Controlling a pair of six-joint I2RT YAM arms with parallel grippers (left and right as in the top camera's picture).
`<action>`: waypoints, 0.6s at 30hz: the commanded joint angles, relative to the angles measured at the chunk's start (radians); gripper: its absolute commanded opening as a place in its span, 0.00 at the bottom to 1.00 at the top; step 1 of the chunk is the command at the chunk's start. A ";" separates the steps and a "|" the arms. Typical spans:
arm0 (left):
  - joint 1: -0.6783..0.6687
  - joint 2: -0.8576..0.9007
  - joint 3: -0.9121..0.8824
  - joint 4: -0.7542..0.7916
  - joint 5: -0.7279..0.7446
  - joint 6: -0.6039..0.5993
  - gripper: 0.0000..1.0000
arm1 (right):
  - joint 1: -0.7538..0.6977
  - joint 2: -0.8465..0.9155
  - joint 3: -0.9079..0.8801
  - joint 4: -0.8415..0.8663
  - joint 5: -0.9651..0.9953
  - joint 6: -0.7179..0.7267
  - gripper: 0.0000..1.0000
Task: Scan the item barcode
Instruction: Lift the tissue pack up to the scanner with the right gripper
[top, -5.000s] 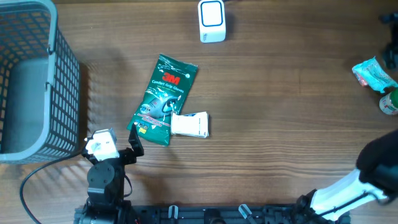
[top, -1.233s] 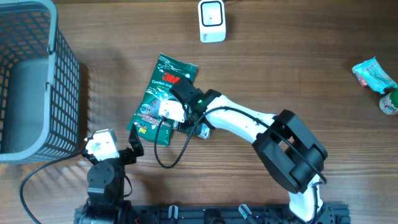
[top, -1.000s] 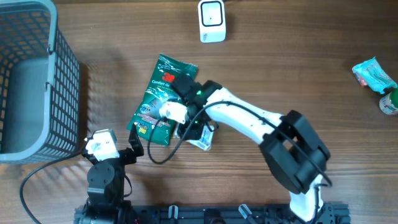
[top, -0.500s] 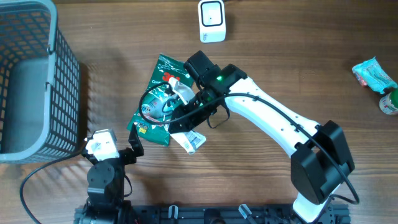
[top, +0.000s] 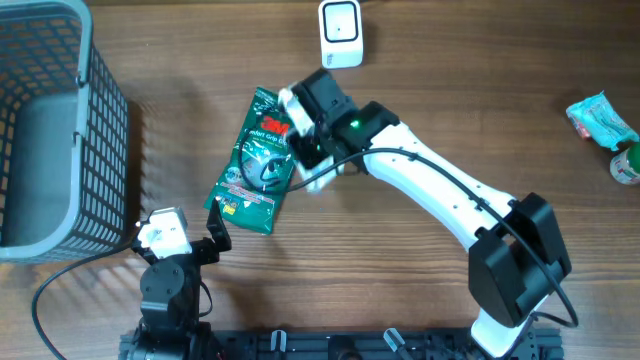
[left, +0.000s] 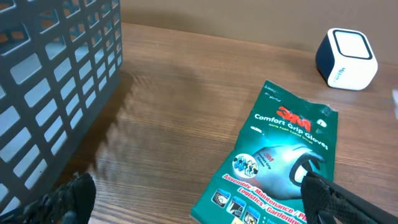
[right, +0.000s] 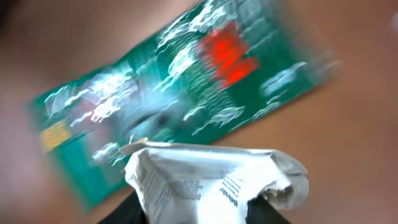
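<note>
**Operator:** Status, left to right?

**Technician:** Basket (top: 100, 120) untouched. Left gripper (left: 199, 196) parked, jaws wide, holding nothing. Green glove pack (top: 255, 165) flat on the table.

**Operator:** What changed?

**Technician:** The white packet (right: 211, 180) lay beside the glove pack a few seconds ago. It is now off the table, clamped in the narrowed right gripper (right: 198, 211) above the pack's upper end, near the scanner (top: 340, 33).

**Operator:** Implication?

**Technician:** Pickup complete. Presenting the barcode face to the scanner likely remains.

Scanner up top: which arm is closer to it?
Right. The right end effector, gripping a white packet, is just below the scanner, over the glove pack. The left end effector sits open farther down, beside the basket.
</note>
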 joint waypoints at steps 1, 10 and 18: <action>-0.004 -0.005 -0.005 0.004 0.005 -0.017 1.00 | -0.027 0.005 0.010 0.143 0.277 -0.285 0.42; -0.004 -0.005 -0.005 0.004 0.005 -0.017 1.00 | -0.172 0.193 0.013 0.800 0.513 -0.612 0.37; -0.004 -0.005 -0.005 0.004 0.005 -0.017 1.00 | -0.203 0.539 0.374 1.052 0.564 -0.863 0.38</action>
